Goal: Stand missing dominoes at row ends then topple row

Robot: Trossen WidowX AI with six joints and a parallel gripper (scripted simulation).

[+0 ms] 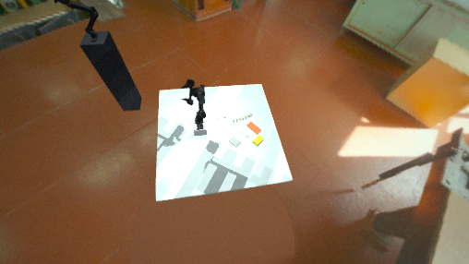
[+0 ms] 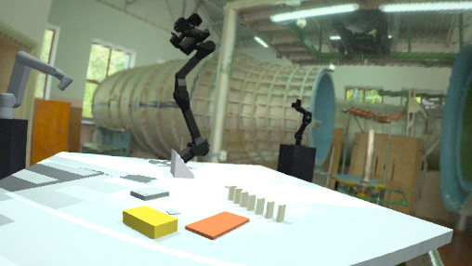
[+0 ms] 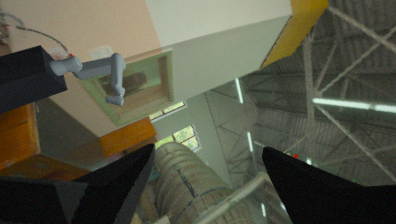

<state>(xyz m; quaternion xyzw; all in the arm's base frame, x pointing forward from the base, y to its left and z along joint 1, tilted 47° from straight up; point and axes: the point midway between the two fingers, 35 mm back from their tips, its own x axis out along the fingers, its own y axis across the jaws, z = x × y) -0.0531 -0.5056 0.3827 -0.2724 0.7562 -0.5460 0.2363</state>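
Arm [image 1: 199, 106] [image 2: 188, 112] raised high over white table [image 1: 185, 180] [image 2: 390, 223]. Gripper [image 1: 186, 100] [image 2: 176, 39] [image 3: 209, 151] spread wide, nothing between fingertips; wrist view shows room and ceiling. Domino row [image 1: 243, 118] [image 2: 251, 203] upright on table, evenly spaced, near flat orange slab [image 1: 254, 127] [image 2: 217, 225]. Yellow block [image 1: 258, 140] [image 2: 150, 221] beside slab, apart from row. Grey slab [image 1: 234, 141] [image 2: 150, 192] lies behind yellow block in exterior view.

We see a black arm [image 1: 199, 103] [image 2: 187, 109] with slim, angular links, chunky joints and dark, tapering fingers.
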